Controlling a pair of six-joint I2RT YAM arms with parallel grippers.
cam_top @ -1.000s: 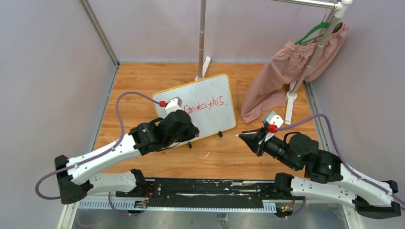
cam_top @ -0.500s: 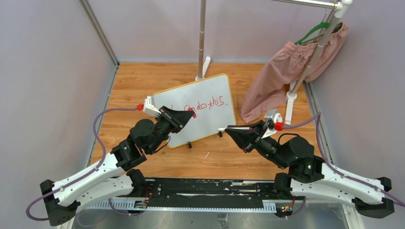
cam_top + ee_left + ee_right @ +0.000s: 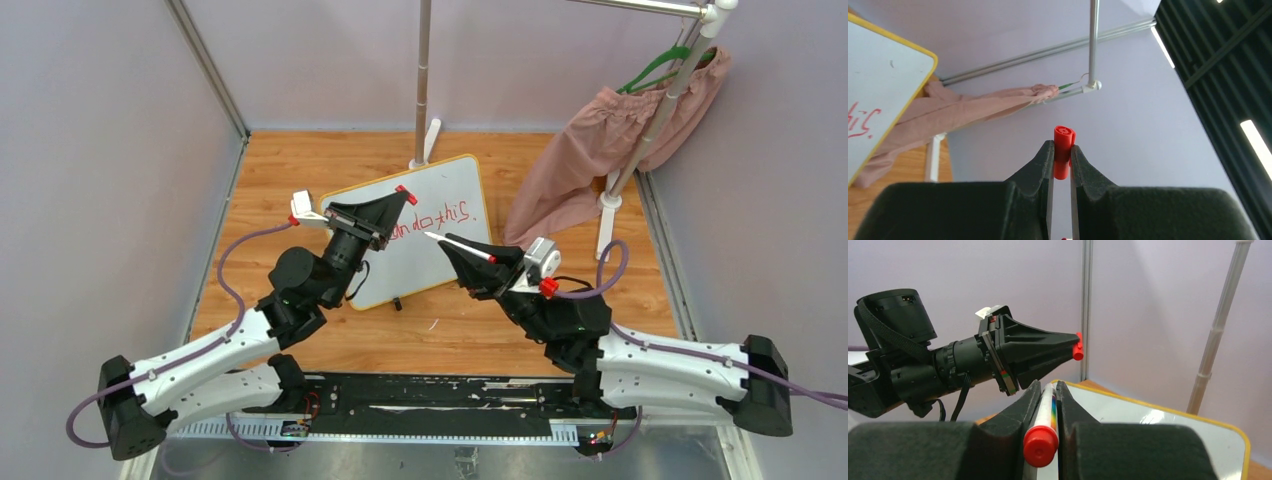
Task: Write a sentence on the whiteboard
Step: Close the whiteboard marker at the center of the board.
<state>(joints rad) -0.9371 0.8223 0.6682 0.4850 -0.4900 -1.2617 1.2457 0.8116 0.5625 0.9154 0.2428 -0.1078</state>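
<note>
The whiteboard (image 3: 440,185), yellow-rimmed, lies tilted on the wooden floor, and part of the red sentence (image 3: 436,217) shows between the arms. My left gripper (image 3: 398,200) hovers over the board's upper middle, shut on a red marker cap (image 3: 405,193) that sticks out past the fingertips (image 3: 1063,145). My right gripper (image 3: 452,250) is above the board's lower right, shut on a white marker (image 3: 440,241) with a red end (image 3: 1041,445). The marker points toward the cap (image 3: 1077,346). In the left wrist view the board's corner (image 3: 883,80) carries the letters "his" (image 3: 860,120).
A metal rack pole (image 3: 422,80) stands just behind the board. A pink garment (image 3: 590,160) hangs on a green hanger at the right, beside a slanted white post (image 3: 640,150). Grey walls close in the wooden floor (image 3: 300,170). A small black clip foot (image 3: 398,303) sits at the board's near edge.
Both arms rose and came closer together over the board. The left gripper carried the cap up; the right gripper carried the marker left, over the board.
</note>
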